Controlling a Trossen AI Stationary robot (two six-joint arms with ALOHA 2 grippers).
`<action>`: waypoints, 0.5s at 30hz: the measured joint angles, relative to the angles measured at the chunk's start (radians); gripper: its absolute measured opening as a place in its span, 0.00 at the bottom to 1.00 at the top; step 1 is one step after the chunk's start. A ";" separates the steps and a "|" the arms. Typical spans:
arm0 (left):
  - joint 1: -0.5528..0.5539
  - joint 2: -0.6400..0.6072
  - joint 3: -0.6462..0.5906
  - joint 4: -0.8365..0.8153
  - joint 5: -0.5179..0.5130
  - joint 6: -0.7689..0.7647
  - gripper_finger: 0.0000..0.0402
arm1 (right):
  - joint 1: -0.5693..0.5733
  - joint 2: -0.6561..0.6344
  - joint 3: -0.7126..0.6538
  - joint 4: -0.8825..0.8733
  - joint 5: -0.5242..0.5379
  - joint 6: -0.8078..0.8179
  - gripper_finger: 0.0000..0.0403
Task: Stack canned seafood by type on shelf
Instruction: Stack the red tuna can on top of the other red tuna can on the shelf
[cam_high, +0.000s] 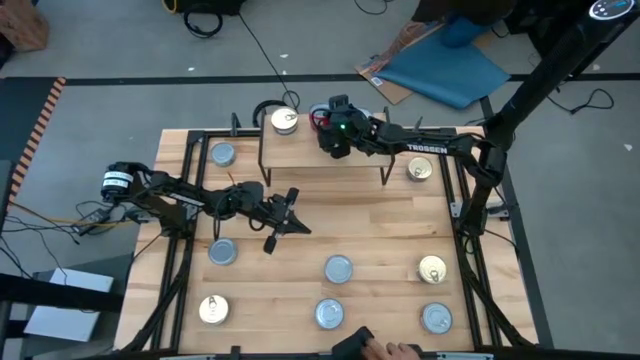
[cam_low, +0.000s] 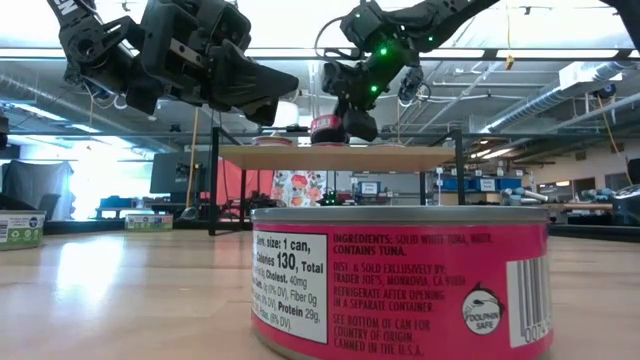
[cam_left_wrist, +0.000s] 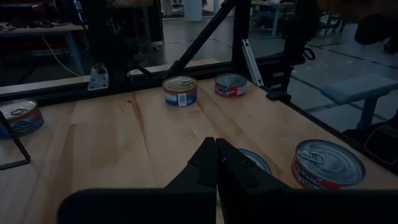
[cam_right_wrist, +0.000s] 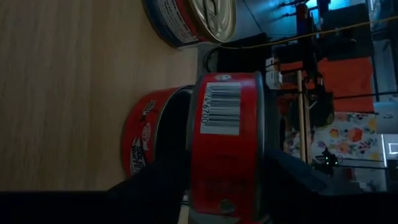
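The shelf (cam_high: 325, 152) stands at the table's far side, with a gold-topped tin (cam_high: 284, 121) on its left part. My right gripper (cam_high: 333, 133) reaches over the shelf from the right and is shut on a red tin (cam_right_wrist: 227, 137). A second red tin (cam_right_wrist: 140, 143) stands on the shelf board just beneath it. My left gripper (cam_high: 283, 215) hangs shut and holding nothing above the table's middle left. Several more tins of canned seafood lie spread over the table, among them a gold-topped one (cam_high: 420, 170) and a silver-topped one (cam_high: 338, 268). My right gripper pinches the red tin by its two flat faces at its near side (cam_right_wrist: 205, 180), one finger (cam_right_wrist: 171, 168) under its bottom and the other over its top. The fingers slant in from the table's right. The tin lies level over the lower red tin; whether it rests on that tin, I cannot tell.
A silver-topped tin (cam_high: 222, 154) sits left of the shelf. A red-labelled tin (cam_low: 400, 280) stands close to the low camera at the near edge. A person's hand (cam_high: 385, 350) shows at the near edge. Black frame rails (cam_high: 185, 250) run along the table's sides.
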 joint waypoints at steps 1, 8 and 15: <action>0.000 0.000 0.000 0.000 0.000 -0.001 0.00 | 0.000 0.000 0.000 0.000 0.004 -0.008 0.51; 0.000 0.000 0.000 0.000 0.000 -0.003 0.00 | 0.000 -0.001 0.000 0.001 0.013 -0.032 0.63; 0.000 0.000 0.000 0.000 0.000 -0.003 0.00 | 0.000 -0.001 0.001 0.003 0.013 -0.018 0.66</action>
